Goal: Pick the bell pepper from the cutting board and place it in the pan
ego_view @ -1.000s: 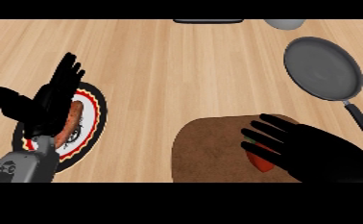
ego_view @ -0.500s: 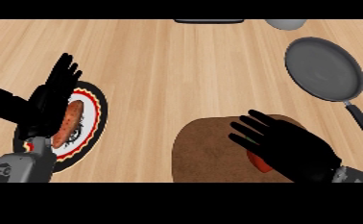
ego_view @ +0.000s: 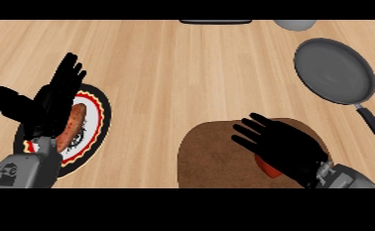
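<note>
On the left side the left hand (ego_view: pixel 53 96) rests open with its fingers spread and pointing up, exactly as it was one second ago; under it lies a plate (ego_view: pixel 101 121) with a red and yellow rim, and a sausage-like food (ego_view: pixel 72 126) lies on the plate just beside the palm. More to the right, the right hand (ego_view: pixel 282 145) has moved a little toward the left and lower over the cutting board (ego_view: pixel 212 155). Its fingers are now spread and relaxed, and they do not close on anything. The bell pepper (ego_view: pixel 265 168) shows only as a small red part under the palm, on the board, so I judge it is not yet grasped and the hand is only settling above it. Up and to the right of this hand, well apart, the pan (ego_view: pixel 333 71) waits with nothing in it.
</note>
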### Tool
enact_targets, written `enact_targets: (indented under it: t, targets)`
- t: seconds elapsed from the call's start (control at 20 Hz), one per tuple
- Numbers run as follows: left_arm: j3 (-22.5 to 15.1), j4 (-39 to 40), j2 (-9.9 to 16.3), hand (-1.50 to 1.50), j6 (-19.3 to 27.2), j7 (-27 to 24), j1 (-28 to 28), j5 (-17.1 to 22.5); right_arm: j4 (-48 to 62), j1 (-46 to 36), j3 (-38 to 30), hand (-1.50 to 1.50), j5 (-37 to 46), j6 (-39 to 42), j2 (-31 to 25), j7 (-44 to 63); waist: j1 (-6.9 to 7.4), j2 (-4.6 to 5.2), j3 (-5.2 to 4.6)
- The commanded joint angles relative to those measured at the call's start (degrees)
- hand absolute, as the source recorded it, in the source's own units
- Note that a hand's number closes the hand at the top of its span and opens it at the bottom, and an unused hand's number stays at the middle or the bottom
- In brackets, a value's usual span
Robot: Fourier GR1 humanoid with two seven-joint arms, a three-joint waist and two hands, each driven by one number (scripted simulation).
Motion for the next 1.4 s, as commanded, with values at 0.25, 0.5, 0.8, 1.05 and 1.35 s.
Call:
enact_targets:
  t: [0.25,0.5,0.8,1.05,1.35]
  targets:
    - [1.1,-0.6,-1.2,0.00,-1.9,0.5,0.9,-1.6,2.4,2.8,-1.8,-1.50,3.6,-2.3,4.6,-3.5,-0.12,-0.04,0.00]
    - [1.5,-4.8,-1.3,0.00,-1.4,2.8,1.4,-2.1,12.3,0.4,-2.7,-1.50,5.7,-5.9,5.6,-7.6,0.16,-0.03,0.01]
    - [1.6,-2.1,-3.0,0.00,-2.2,0.5,1.6,-3.0,19.5,-0.7,-0.2,1.50,8.9,-11.9,8.2,-12.3,0.22,0.03,0.01]
    - [0.7,-4.4,-3.8,0.00,0.0,4.6,0.0,-4.7,16.8,-1.4,-1.2,1.50,8.3,-9.7,11.4,-12.8,0.12,-0.04,0.01]
    - [4.3,-1.0,-1.8,0.00,-5.3,0.3,1.5,-2.0,16.1,3.8,-2.5,1.50,8.9,-14.4,11.9,-14.0,-0.16,-0.02,0.00]
